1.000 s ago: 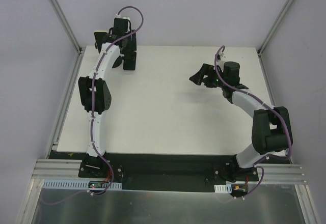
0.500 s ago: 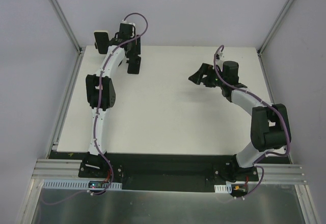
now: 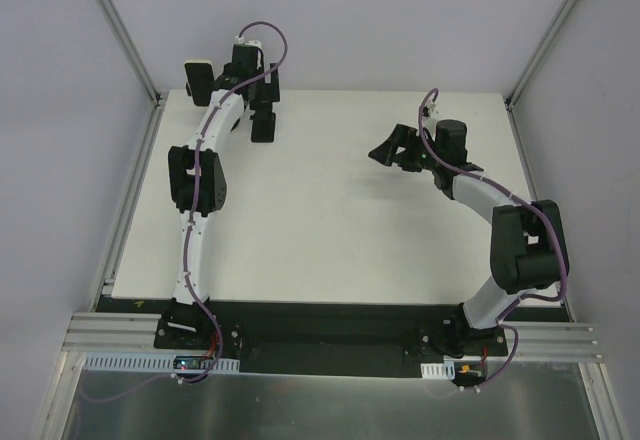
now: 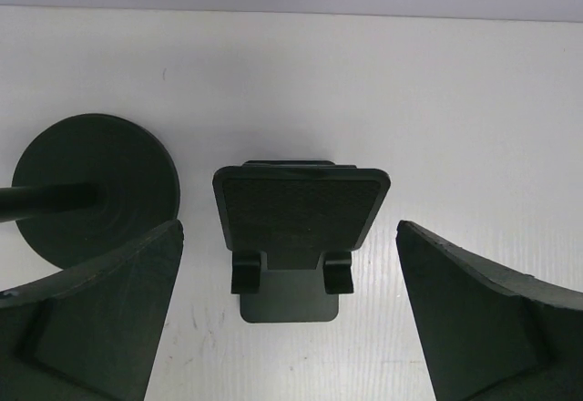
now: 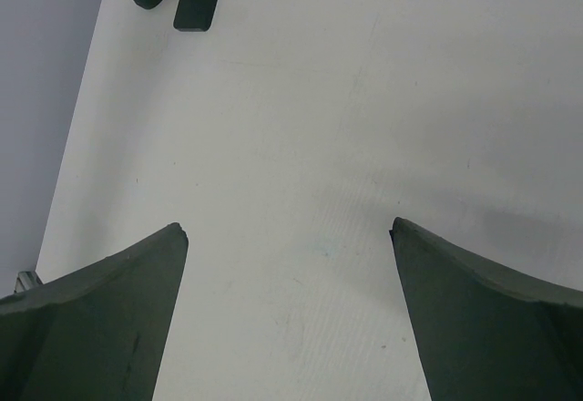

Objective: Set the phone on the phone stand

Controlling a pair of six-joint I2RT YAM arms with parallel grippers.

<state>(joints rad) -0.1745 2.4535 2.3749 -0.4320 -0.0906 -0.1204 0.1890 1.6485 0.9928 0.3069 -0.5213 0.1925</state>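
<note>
A small black phone stand point(image 4: 296, 228) sits on the white table with nothing on its textured plate or its two hooks. My left gripper point(image 4: 290, 223) hangs above it, open, with a finger on either side and touching nothing. From above, the left gripper point(image 3: 258, 110) is at the back left. A dark slab with a pale top edge point(image 3: 198, 80), apparently the head of another stand, stands raised at the back-left corner, left of that gripper. My right gripper point(image 3: 385, 152) hovers open over bare table at mid right. Nothing lies between its fingers point(image 5: 288, 225).
A round black base point(image 4: 96, 187) with a rod running off to the left stands just left of the phone stand. The back wall lies close behind both. Metal frame posts point(image 3: 125, 35) rise at the table's back corners. Two dark shapes point(image 5: 199, 0) show far off in the right wrist view.
My left gripper has shifted right and slightly down, away from the dark slab, which now shows in full. Its jaws have spread wider. The right arm has barely moved.
</note>
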